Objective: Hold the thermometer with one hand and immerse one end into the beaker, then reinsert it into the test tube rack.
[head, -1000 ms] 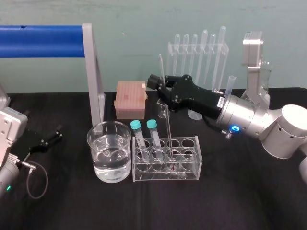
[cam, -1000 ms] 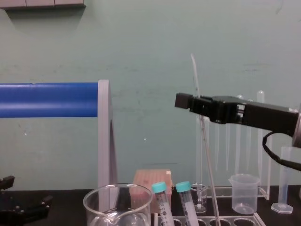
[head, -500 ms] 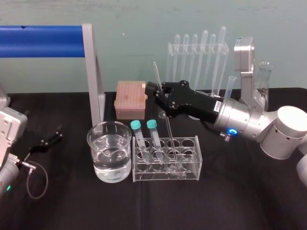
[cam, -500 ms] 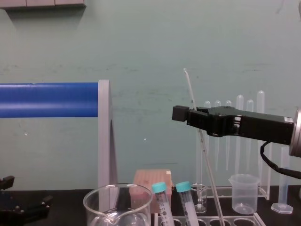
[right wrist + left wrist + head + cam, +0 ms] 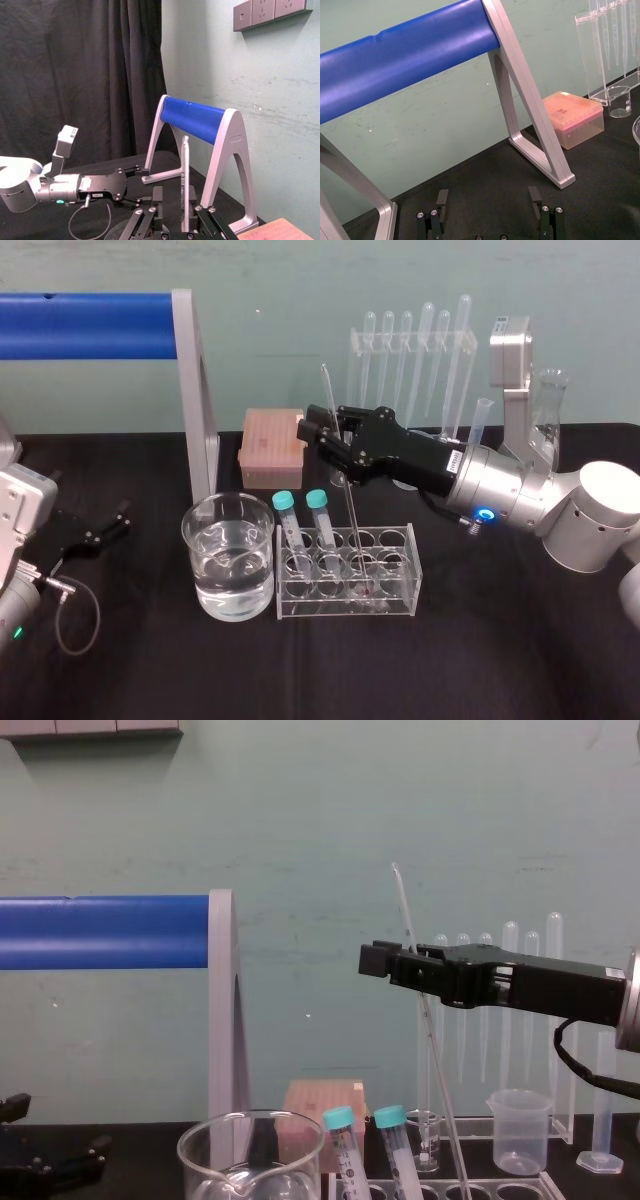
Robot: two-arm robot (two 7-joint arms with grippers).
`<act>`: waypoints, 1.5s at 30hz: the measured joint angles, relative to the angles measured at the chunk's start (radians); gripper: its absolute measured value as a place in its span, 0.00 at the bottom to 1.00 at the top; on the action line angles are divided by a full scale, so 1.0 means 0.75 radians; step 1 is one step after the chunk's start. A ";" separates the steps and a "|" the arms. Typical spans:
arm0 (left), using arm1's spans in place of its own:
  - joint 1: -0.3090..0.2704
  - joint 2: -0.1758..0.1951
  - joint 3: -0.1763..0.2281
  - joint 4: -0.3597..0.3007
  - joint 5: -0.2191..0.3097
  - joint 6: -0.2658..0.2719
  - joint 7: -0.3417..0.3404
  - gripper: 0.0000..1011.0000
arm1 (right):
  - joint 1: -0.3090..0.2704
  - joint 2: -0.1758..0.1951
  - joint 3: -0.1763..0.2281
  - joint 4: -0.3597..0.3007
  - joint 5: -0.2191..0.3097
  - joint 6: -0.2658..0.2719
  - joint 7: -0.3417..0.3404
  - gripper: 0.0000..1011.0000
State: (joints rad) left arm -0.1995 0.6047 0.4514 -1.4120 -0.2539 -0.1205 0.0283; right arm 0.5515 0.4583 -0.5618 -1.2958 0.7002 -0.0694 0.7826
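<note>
The thermometer [image 5: 346, 475] stands leaning in the test tube rack [image 5: 411, 570], its red tip down in a middle hole and its top pointing up toward the wall. My right gripper [image 5: 322, 428] is open around its upper part, a finger on each side; in the right wrist view the rod [image 5: 185, 185] stands free between the spread fingers. From the chest the gripper [image 5: 385, 962] reaches in from the right at mid height. Left of the rack sits the beaker [image 5: 200, 550], holding water. My left gripper [image 5: 118, 518] is held open above the table at far left.
Two teal-capped tubes [image 5: 300, 530] lean in the rack's left holes. A pink tip box [image 5: 272, 445] and a clear pipette stand [image 5: 412, 355] stand behind. A blue bar on grey legs [image 5: 195, 400] spans the left. A small plastic beaker [image 5: 518, 1130] stands at back right.
My right gripper came down only slightly with the thermometer, which already stood in the rack. Its fingers have since spread apart and let go of the rod.
</note>
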 joint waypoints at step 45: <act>0.000 0.000 0.000 0.000 0.000 0.000 0.000 1.00 | -0.277 0.108 0.227 -0.098 -0.234 0.193 -0.801 0.99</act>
State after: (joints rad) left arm -0.1995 0.6046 0.4514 -1.4120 -0.2539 -0.1205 0.0283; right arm 0.3437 0.5396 -0.3919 -1.3694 0.5245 0.0752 0.1820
